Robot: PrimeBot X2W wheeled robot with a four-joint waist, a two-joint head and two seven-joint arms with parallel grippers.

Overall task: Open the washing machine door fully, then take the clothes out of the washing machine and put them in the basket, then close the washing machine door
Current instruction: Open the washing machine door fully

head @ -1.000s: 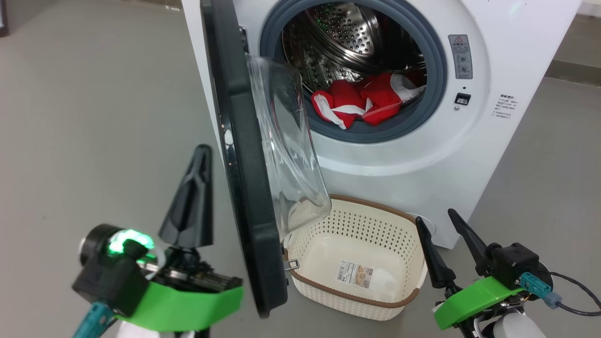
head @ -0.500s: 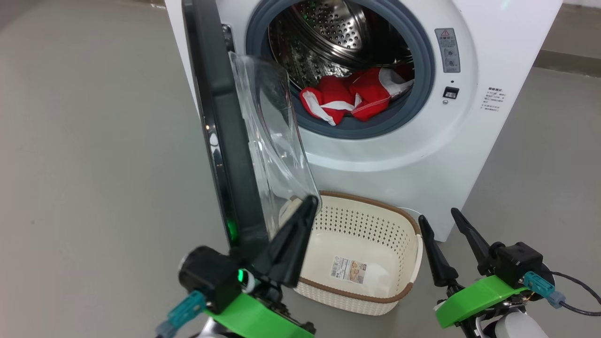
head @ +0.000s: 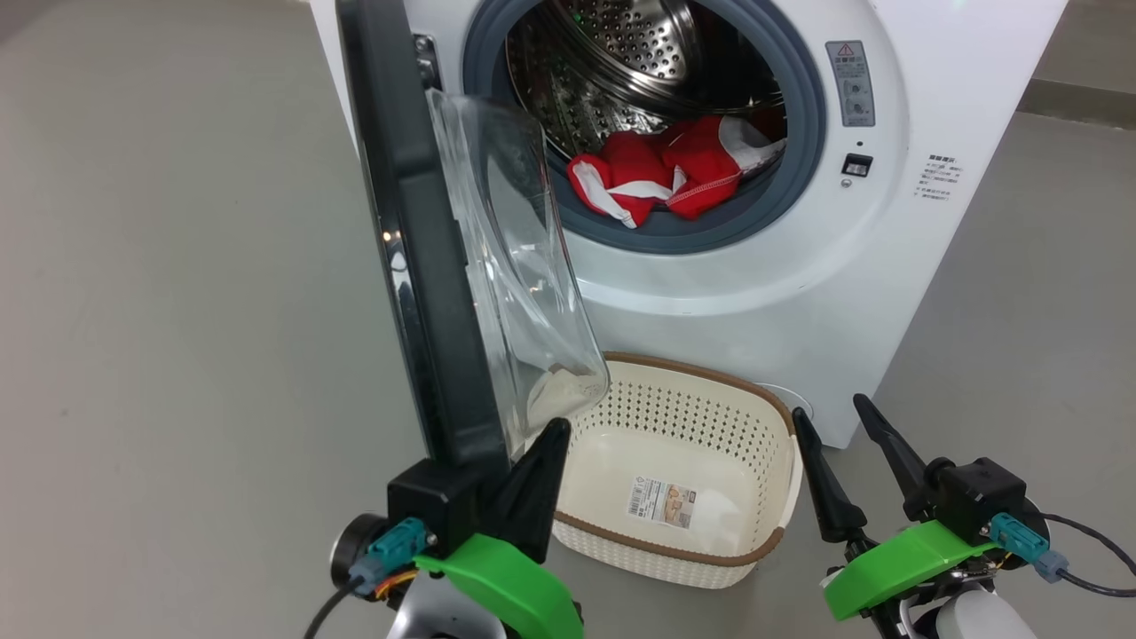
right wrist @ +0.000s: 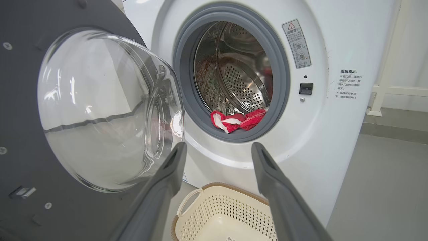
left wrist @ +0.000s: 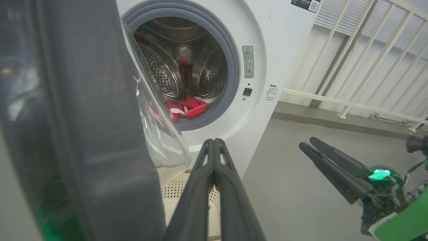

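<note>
The washing machine (head: 799, 266) stands with its door (head: 408, 222) swung out about edge-on to me, the glass bowl (right wrist: 100, 110) facing the drum. Red clothes (head: 674, 169) with white trim lie at the drum's front lip. The cream basket (head: 683, 413) sits on the floor below the opening, with nothing but its label inside. My left gripper (head: 556, 429) is shut, holding nothing, its tip just beside the door's lower edge on the glass side, over the basket's near-left corner. My right gripper (head: 828, 406) stands open by the basket's right end.
Grey floor stretches wide to the left of the door (head: 177, 311). A white railing (left wrist: 367, 50) runs behind the machine's right side. The open door (left wrist: 83, 117) stands close to my left arm. A cable (head: 1092, 550) trails from my right wrist.
My left gripper has swung from the outer, left side of the door round to its lower edge on the glass side. The head camera shifted slightly. The right gripper held still.
</note>
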